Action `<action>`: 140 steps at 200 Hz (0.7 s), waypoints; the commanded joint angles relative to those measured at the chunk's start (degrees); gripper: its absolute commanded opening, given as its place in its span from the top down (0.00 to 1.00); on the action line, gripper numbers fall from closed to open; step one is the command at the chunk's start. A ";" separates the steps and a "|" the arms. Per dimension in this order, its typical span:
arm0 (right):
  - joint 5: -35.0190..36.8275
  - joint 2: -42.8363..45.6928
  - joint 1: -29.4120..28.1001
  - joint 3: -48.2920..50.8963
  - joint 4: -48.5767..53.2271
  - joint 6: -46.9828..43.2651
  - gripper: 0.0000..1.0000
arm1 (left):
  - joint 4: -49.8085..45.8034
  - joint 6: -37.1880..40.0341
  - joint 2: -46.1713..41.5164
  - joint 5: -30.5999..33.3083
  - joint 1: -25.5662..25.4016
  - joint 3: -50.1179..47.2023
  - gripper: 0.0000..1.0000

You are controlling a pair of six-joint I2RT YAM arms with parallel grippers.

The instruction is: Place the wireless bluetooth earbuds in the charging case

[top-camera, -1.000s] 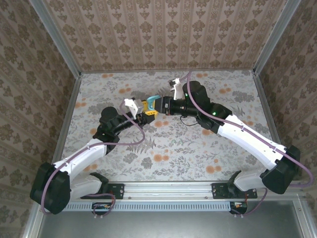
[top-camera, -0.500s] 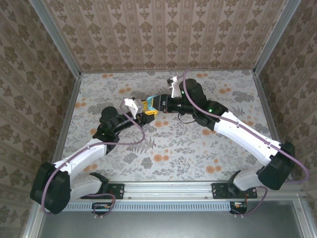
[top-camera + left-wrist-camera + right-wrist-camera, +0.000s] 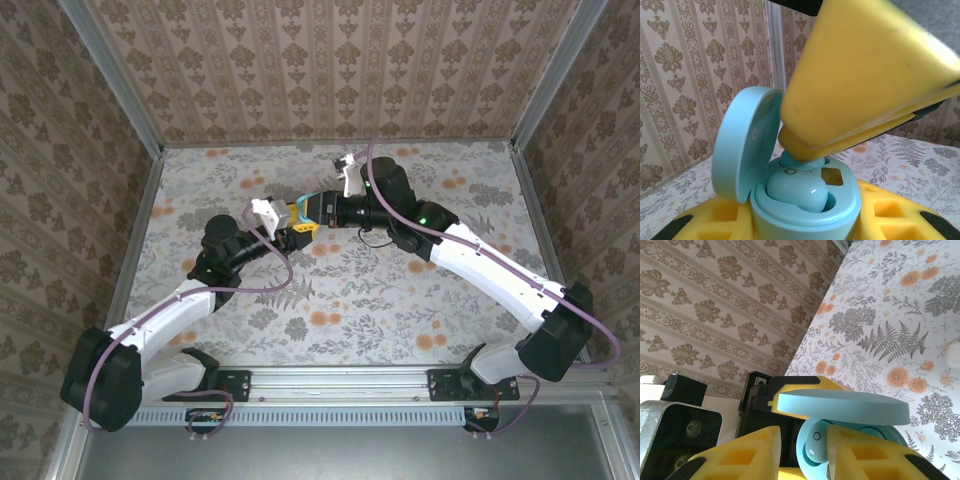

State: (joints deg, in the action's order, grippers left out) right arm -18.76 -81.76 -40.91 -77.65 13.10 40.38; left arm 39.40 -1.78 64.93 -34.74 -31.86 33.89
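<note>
Count: two arms, two grippers, one pale teal pebble-shaped plastic charging case, and two small teal plastic earbuds.

The table carries a floral print (grey ferns, orange blossoms). Brown damask-patterned walls close three sides, with aluminium posts at the corners.

The left gripper is clamped on the charging case, one yellow finger on each side. It holds the case over the middle of the table, with the round lid hinged open and upright. The first earbud lies in the well nearer the left wrist camera.

The right gripper meets the left one from the opposite side. It presses on the second earbud with one yellow fingertip. That bud sits in the far well, beside the lid.
</note>
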 commanded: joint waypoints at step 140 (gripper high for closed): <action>-1.11 3.53 9.53 -4.57 10.44 -0.14 0.58 | -2.61 1.73 1.04 -8.42 -1.03 3.72 0.63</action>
State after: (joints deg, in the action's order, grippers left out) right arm -15.53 -73.73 -33.56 -77.97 18.15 38.39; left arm 38.57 -1.65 65.23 -38.00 -31.99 34.30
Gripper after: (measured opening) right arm 0.408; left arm 0.374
